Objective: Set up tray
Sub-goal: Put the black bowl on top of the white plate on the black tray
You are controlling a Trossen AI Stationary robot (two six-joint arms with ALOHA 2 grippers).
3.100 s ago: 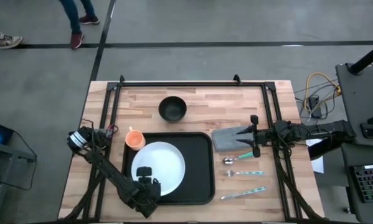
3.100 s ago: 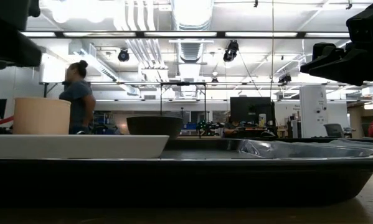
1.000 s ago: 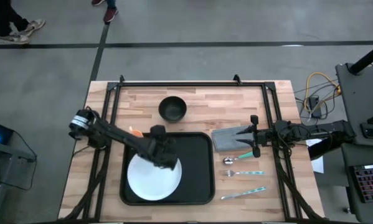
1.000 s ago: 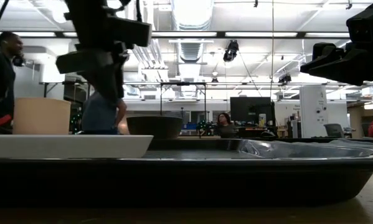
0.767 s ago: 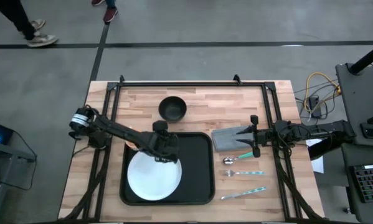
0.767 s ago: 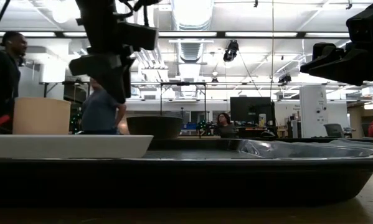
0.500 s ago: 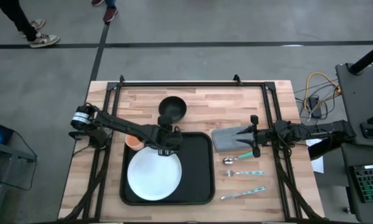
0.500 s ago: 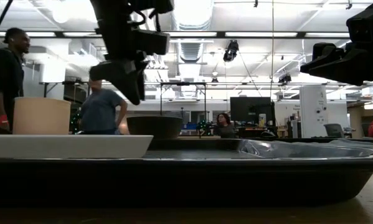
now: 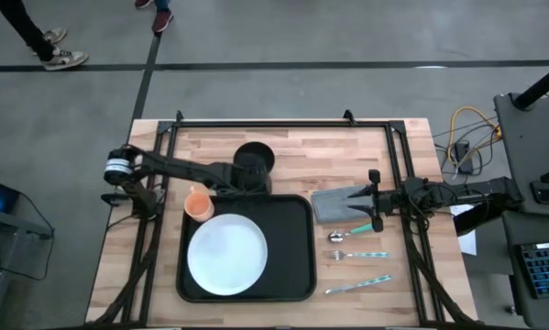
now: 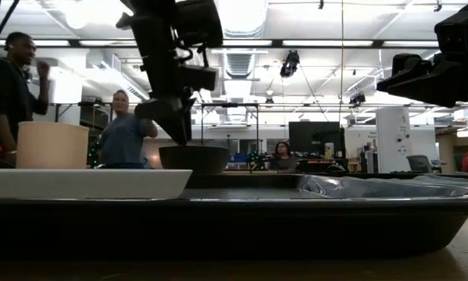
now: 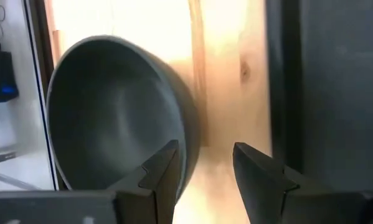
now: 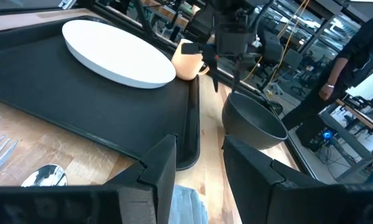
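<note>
One tray [image 9: 288, 246] sits mid-table with its long axis across the table, the white plate [image 9: 225, 254] on its left half, and the dark bowl [image 9: 254, 160] I want next lies just beyond its far rim. My left gripper [image 11: 205, 171] is right at that bowl, fingers apart still above the near rim, not yet down around it. My right gripper [image 12: 198, 163], fingers also apart, waits over the grey napkin [image 9: 334, 204], well off the bowl.
</note>
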